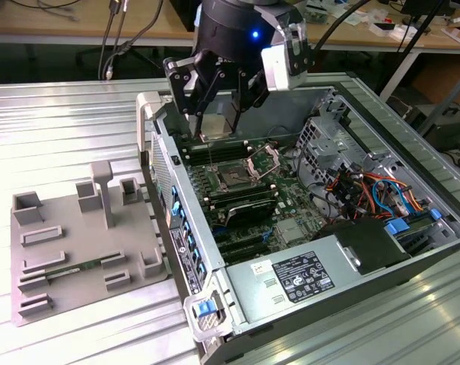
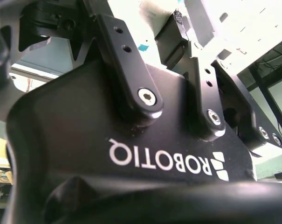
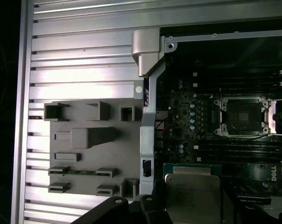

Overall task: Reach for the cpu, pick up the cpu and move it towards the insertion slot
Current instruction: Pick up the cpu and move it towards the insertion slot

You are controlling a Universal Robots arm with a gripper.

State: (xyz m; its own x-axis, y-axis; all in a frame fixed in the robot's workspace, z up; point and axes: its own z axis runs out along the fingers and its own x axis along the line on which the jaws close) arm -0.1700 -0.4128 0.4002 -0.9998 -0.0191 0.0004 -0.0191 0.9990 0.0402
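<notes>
My gripper [image 1: 217, 125] hangs over the open computer case, shut on the cpu [image 1: 218, 122], a small flat silvery square held level between the black fingers. In the first wrist view the cpu [image 3: 193, 196] shows its metal top and green rim, above the board. The insertion slot [image 1: 233, 177] is a dark square socket with a silver frame, and its hinged bracket [image 1: 264, 160] stands raised. The slot lies below the cpu and slightly toward the exterior view's right. In the first wrist view the insertion slot [image 3: 243, 116] is uncovered, apart from the cpu.
A grey tray [image 1: 77, 243] with raised plastic frames lies outside the case on the exterior view's left. The case wall [image 1: 169, 182] stands between tray and board. Long black memory slots [image 1: 241, 213], a power supply [image 1: 306, 277] and cables [image 1: 366, 190] surround the socket.
</notes>
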